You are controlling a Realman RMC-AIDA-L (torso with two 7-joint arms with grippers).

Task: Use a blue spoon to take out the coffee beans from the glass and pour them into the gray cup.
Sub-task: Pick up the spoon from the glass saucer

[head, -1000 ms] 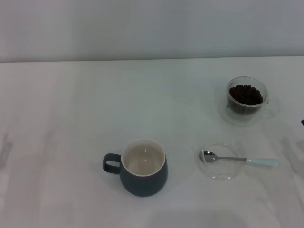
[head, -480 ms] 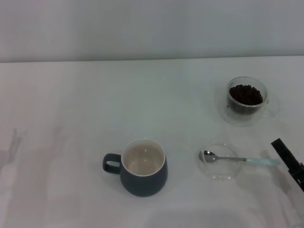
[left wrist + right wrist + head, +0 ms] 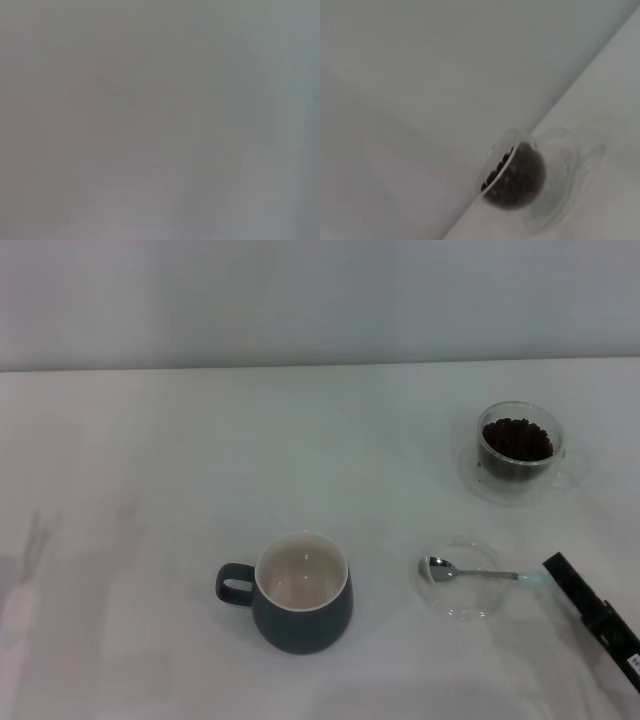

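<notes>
Your right gripper (image 3: 592, 612) reaches in from the near right edge, its dark tip at the end of the blue spoon's (image 3: 482, 573) pale handle; you cannot tell whether it is released or clenched. The spoon's bowl lies in a flat clear dish (image 3: 458, 580). Far right, the glass (image 3: 518, 453) holds the coffee beans (image 3: 517, 439). Left of the dish stands the gray cup (image 3: 298, 591), its cream inside bare.

right gripper (image 3: 592, 612) cut off, spoon handle (image 3: 532, 578) partly hidden
</notes>
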